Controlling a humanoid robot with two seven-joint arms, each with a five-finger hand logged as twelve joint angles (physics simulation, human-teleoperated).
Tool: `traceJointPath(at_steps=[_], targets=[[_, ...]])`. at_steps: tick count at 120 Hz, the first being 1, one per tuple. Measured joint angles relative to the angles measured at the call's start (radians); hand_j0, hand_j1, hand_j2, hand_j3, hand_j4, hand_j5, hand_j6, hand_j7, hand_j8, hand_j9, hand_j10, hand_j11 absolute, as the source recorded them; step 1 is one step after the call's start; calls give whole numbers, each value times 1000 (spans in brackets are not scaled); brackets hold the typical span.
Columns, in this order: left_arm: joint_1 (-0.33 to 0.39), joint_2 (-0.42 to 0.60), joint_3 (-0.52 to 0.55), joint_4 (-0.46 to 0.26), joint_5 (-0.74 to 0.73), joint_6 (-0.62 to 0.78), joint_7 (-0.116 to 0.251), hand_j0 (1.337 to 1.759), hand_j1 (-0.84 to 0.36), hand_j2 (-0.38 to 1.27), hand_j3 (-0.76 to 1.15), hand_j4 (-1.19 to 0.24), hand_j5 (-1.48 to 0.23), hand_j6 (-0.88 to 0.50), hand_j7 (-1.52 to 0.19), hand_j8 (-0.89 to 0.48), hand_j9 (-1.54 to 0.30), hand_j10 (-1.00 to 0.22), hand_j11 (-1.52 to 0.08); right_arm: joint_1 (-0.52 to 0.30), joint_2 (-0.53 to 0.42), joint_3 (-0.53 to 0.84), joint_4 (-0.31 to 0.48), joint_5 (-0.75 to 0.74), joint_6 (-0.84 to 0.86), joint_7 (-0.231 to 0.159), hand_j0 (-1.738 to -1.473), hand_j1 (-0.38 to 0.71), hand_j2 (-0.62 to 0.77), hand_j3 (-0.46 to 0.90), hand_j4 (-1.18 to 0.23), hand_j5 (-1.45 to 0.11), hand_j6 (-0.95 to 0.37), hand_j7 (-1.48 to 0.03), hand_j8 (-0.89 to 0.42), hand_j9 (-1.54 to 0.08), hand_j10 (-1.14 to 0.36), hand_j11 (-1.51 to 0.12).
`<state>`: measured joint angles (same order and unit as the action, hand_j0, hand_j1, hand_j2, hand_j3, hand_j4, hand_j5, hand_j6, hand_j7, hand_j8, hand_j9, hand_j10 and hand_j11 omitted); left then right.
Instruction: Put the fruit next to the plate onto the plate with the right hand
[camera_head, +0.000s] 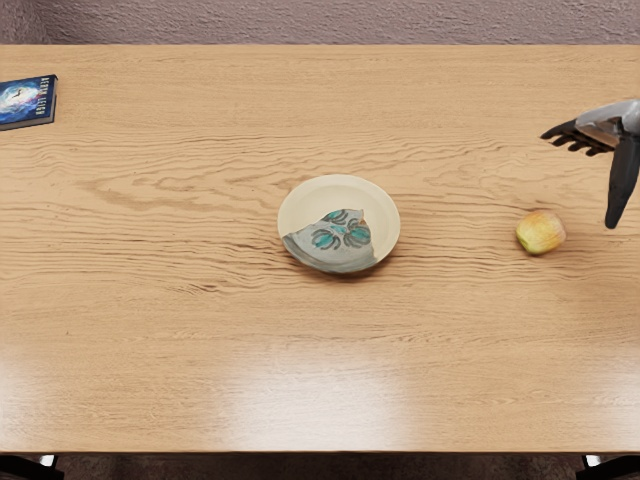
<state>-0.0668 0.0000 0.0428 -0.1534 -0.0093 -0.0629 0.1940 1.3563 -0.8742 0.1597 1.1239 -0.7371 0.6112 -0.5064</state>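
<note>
Fruit: We are seeing a yellow-red apple (540, 232) lying on the bare table (150, 330), well to the right of the plate (338, 200) and apart from it. Nothing is touching it.
Plate: It is sitting near the table's middle with a blue-green pattern on its near half, and it is carrying no fruit.
Right hand: We are finding the right hand (603, 130) farther right of the plate than the apple is, coming in from the edge and hanging beyond the fruit. Its fingers (566, 134) are spread and holding nothing, and the thumb is pointing down.
Left arm: It is not showing.
Book: A book (27, 100) is lying far to the left of the plate, by the back edge.
Done: We are judging that nothing is done yet, with no grasp and no lift.
Left: We are expecting the whole job to remain: reaching down to the apple, closing on it, carrying it leftward and setting it on the plate.
</note>
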Motion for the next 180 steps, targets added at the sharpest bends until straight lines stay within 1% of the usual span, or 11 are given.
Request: traceJointPath(at_steps=[24,38,49,70,83,93,102,114,132,149,180], targets=[[-1,0,0,0,0,0,0,1658,339,2,0,-9,-11,-9,-11,-9,-11,-9,-11,10,-2,4,6,3,0,-15,-1658,-349,0,0,-5,-1,-7,0,-6,0,-4,0],[0,0,0,0,0,0,0,1658,339,2,0,-9,-11,-9,-11,-9,-11,-9,-11,24,0,14,37,11,0,-68,-1658,-349,0,0,-5,-1,-7,0,-6,0,-4,0],[-1,0,0,0,0,0,0,1658,339,2,0,-9,-11,-9,-11,-9,-11,-9,-11,30,-1,23,58,55,0,-89,-1658,-349,0,0,-5,-1,-7,0,-6,0,-4,0],[-1,0,0,0,0,0,0,1658,339,2,0,-9,-11,-9,-11,-9,-11,-9,-11,27,-1,56,89,101,0,-102,-1658,-349,0,0,-5,-1,-7,0,-6,0,-4,0],[0,0,0,0,0,0,0,1658,339,2,0,-9,-11,-9,-11,-9,-11,-9,-11,13,-5,64,168,57,0,-103,-1658,-349,0,0,-5,-1,-7,0,-5,0,-4,0],[-1,0,0,0,0,0,0,1658,339,2,0,-9,-11,-9,-11,-9,-11,-9,-11,-2,-22,63,246,0,-2,-104,-1658,-349,0,0,-5,-1,-7,0,-5,0,-4,0],[0,0,0,0,0,0,0,1658,339,2,0,-9,-11,-9,-11,-9,-11,-9,-11,-19,-54,61,323,-37,-49,-104,-1658,-349,0,0,-5,-1,-7,0,-6,0,-4,0],[0,0,0,0,0,0,0,1658,339,2,0,-9,-11,-9,-11,-9,-11,-9,-11,-53,-73,58,375,-87,-109,-104,-1658,-349,0,0,-5,-1,-7,0,-6,0,-4,0],[-1,0,0,0,0,0,0,1658,339,2,0,-9,-11,-9,-11,-9,-11,-9,-11,-92,-61,58,398,-186,-203,-104,-1658,-349,0,0,-6,-1,-9,0,-7,-1,-5,0],[-1,0,0,0,0,0,0,1658,339,2,0,-9,-11,-9,-11,-9,-11,-9,-11,-163,-1,58,405,-283,-342,-104,-1658,-349,1,0,-6,-1,-8,0,-7,-1,-5,0],[-1,0,0,0,0,0,0,1658,339,2,0,-9,-11,-9,-11,-9,-11,-9,-11,-273,26,62,411,-344,-466,-104,-1658,-349,2,0,-6,-1,-9,0,-7,-1,-5,0]])
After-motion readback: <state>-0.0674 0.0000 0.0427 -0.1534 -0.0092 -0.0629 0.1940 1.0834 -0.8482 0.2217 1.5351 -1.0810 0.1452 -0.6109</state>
